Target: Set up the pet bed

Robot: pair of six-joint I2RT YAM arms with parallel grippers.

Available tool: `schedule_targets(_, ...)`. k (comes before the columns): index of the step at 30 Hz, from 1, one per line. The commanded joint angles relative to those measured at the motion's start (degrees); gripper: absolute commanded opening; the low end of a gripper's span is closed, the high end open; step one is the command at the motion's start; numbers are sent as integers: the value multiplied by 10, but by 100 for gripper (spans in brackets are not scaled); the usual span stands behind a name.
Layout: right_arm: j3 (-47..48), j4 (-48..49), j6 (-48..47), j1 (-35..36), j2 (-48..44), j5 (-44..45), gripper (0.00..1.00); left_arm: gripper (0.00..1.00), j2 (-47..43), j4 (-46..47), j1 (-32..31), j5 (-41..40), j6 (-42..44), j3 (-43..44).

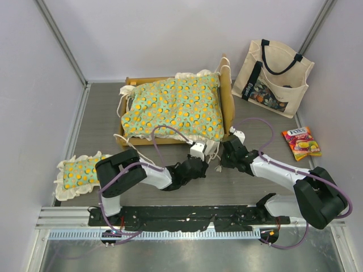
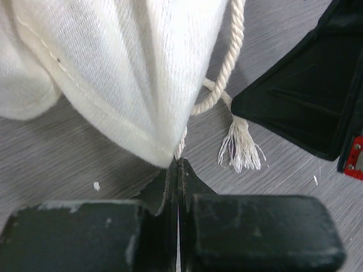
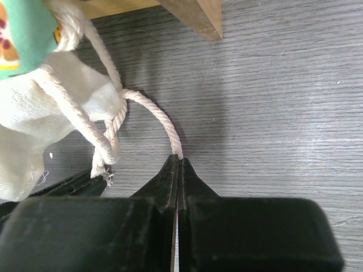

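The mattress cushion (image 1: 173,105) lies on the wooden frame (image 1: 228,107). It looks soft, light and floppy, so its thin ties are the best hold. Just off the frame's near headboard corner, the right end effector (image 3: 180,160) is clamped on a tie cord (image 3: 161,122), and the left end effector (image 2: 178,161) on another.

A robot lab cell: bare pale wall panels (image 1: 170,34) stand ahead of and beside the left gripper (image 2: 178,163) and right gripper (image 3: 180,160), grey tabletop (image 1: 102,119) beneath, slotted aluminium rail (image 1: 187,233) behind.
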Motion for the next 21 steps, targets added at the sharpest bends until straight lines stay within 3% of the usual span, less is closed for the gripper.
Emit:
schedule_targets(1, 16, -3, -1, 4, -18, 14, 1, 0, 10, 31, 0, -42, 18, 26)
schedule_targets(6, 27, -30, -6, -20, -46, 57, 1, 0, -54, -17, -1, -115, 9, -22)
schedule_targets(9, 41, -41, -21, -67, -60, 60, 1, 0, -108, -70, 8, -112, 24, -36)
schedule_targets(18, 92, -66, -64, -205, -76, 53, 1, 0, -170, -199, 20, 6, 81, -4)
schedule_targets(21, 87, -49, -77, -208, -88, -51, 3, 0, -163, -199, 20, 30, 76, 2)
